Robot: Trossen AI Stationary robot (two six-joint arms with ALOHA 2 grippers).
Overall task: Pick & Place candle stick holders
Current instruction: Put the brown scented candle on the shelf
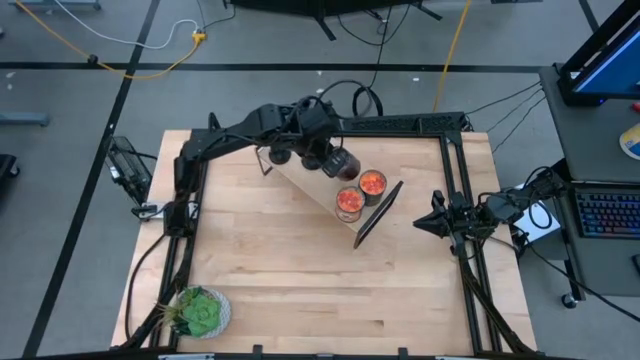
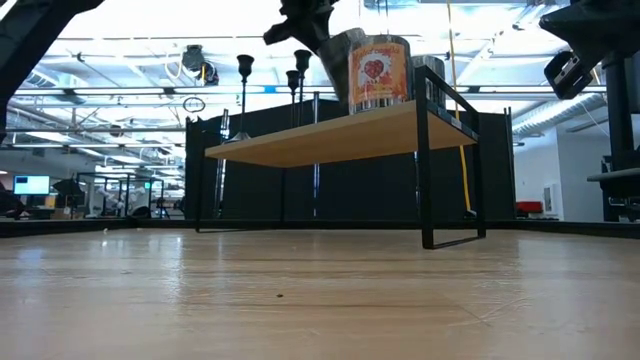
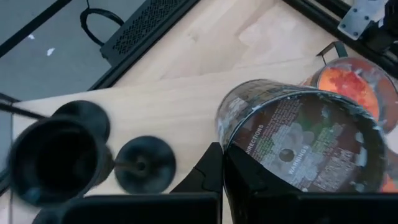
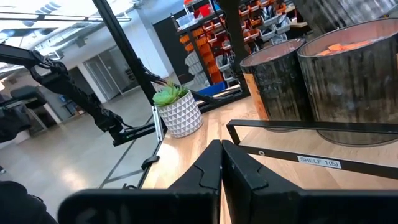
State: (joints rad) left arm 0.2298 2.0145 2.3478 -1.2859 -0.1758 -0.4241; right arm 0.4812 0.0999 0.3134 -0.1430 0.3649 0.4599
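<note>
Two closed hands, left hand (image 1: 322,152) over wooden shelf (image 1: 320,185), right hand (image 1: 425,222) over wooden table (image 1: 300,290)

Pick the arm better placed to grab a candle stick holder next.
Left. Its pincer, shut, hangs over the shelf right beside the candle stick holders; the right pincer waits off the shelf's far end.

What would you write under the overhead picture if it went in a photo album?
Left gripper, shut, hovers over black candle stick holders and jars on a small shelf; right gripper waits aside.
</note>
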